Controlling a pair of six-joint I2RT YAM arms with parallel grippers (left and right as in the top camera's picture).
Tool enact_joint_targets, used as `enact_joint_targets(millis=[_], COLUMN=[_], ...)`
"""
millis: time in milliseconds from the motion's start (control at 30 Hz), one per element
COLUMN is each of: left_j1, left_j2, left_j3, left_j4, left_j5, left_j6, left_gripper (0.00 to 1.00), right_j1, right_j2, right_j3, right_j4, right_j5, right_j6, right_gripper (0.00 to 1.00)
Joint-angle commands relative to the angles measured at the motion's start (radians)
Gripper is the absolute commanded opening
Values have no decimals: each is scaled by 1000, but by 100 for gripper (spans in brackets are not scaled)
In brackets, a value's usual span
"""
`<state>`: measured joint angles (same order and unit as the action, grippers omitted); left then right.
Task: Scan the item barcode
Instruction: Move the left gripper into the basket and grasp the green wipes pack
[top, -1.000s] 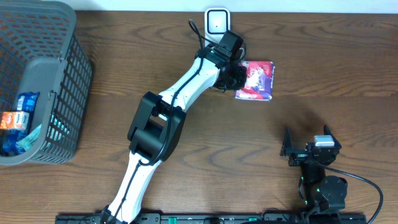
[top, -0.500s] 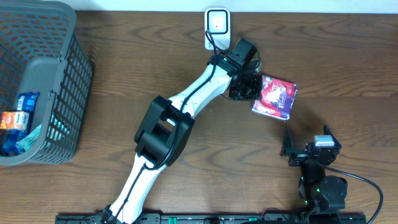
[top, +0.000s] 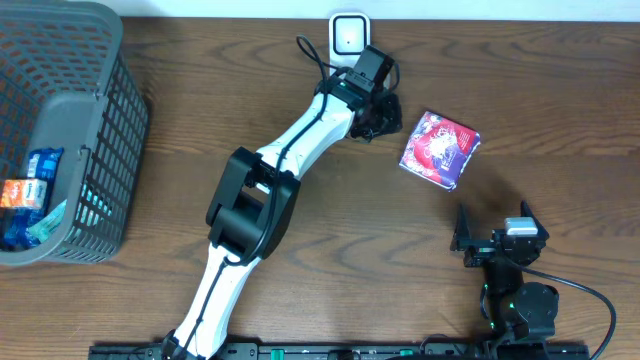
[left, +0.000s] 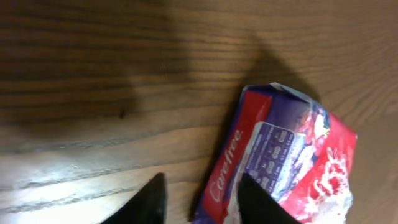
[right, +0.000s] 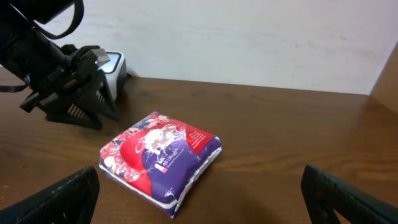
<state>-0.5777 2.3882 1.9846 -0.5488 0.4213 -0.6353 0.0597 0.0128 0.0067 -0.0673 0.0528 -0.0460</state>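
A red-and-purple soft plastic packet (top: 440, 149) lies flat and tilted on the brown wooden table (top: 560, 90), clear of both arms. It is near the left pincer (top: 379, 120), at about 4 o'clock from it. That pincer's 2 black fingers (left: 152, 199) stand spread with nothing between them. A small white scanner (top: 349, 35) stands at the table's 12 o'clock edge, and a grey plastic basket (top: 130, 150) at 9 o'clock. The right pincer (top: 495, 225) — at 5 o'clock — is spread wide and empty.
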Motion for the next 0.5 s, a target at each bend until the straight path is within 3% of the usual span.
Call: enact_joint_targets(millis=[0, 200, 233, 467], left_j1=[45, 228, 264, 608], left_j2=[-100, -359, -401, -618], left_j3=[11, 11, 11, 11], left_j4=[-18, -96, -111, -143], left_j5=[0, -79, -109, -427], left_j6=[122, 261, 282, 339], left_gripper=[45, 46, 50, 63], right_j1=[-8, -8, -8, -8], right_j2=[-5, -5, -5, -5], right_j3=[-2, -2, -2, -2], right_j4=[-4, -4, -4, -4], right_j5=[1, 1, 1, 1], right_j6=[-11, -11, -11, -11], right_gripper=[99, 99, 99, 99])
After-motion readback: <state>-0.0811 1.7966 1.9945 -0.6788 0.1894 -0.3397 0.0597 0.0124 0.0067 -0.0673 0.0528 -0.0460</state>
